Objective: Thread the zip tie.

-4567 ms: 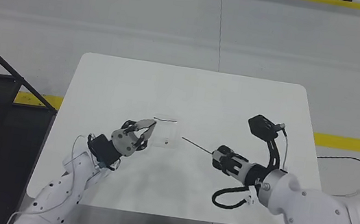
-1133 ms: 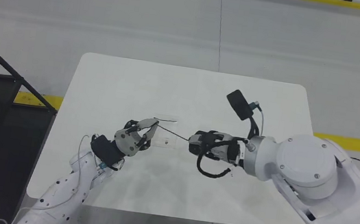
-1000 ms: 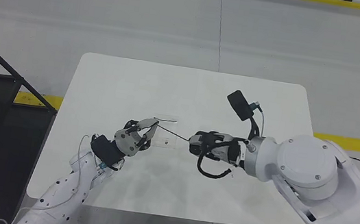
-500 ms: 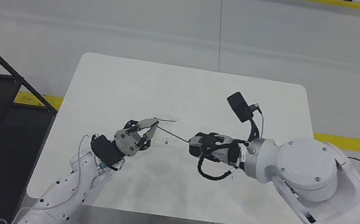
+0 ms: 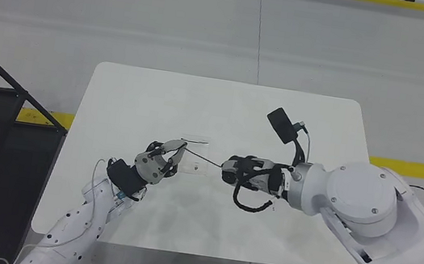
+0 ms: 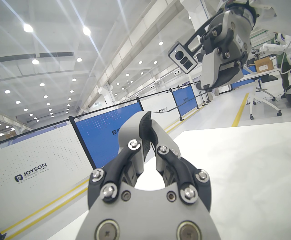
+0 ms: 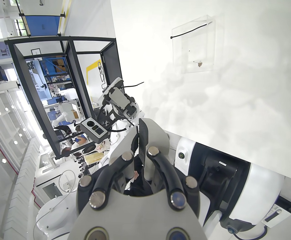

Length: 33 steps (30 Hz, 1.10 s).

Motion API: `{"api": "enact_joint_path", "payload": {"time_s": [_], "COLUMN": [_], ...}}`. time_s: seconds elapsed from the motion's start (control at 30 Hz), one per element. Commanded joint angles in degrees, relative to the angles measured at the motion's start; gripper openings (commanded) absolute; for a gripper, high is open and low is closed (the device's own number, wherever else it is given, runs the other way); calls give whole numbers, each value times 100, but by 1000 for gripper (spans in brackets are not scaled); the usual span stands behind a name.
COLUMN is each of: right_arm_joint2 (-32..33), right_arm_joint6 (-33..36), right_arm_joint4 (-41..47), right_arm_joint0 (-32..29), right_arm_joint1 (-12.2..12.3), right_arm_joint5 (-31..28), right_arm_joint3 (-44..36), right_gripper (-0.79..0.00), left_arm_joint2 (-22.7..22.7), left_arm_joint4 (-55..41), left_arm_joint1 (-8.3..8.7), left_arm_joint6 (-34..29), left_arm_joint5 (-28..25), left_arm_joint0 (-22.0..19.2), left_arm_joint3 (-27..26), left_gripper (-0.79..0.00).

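Looking down, we see a zip tie [image 5: 200, 156] lying across a clear plastic holder [image 7: 197, 56] on the white table [image 5: 279, 117], left of its middle.
Our left gripper [image 6: 149, 123] has its fingers pressed together at the tips, and our right gripper [image 7: 138, 133] has its fingers together too. From above, another black tie slants in the air over the holder, one end by the left gripper, the other held in the right gripper's fingertips. In the right wrist view the lying tie's small square head sits at one edge of the holder, the strap reaches the opposite corner, and the whole tie lies apart from our fingertips.
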Motion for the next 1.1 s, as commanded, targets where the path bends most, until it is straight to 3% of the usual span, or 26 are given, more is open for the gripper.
{"api": "enact_joint_path", "payload": {"time_s": [0.0, 1.07], "right_arm_joint2": [10, -3], "right_arm_joint6": [4, -4], "right_arm_joint4": [3, 125], "right_arm_joint0": [-5, 67], "right_arm_joint1": [0, -64], "right_arm_joint5": [-6, 6], "right_arm_joint3": [6, 130], "right_gripper": [-785, -785], "left_arm_joint2": [0, 0], "left_arm_joint4": [0, 0], "left_arm_joint1": [0, 0], "left_arm_joint6": [0, 0], "left_arm_joint5": [0, 0], "left_arm_joint0": [0, 0], "left_arm_joint3": [0, 0], "left_gripper": [-785, -785]}}
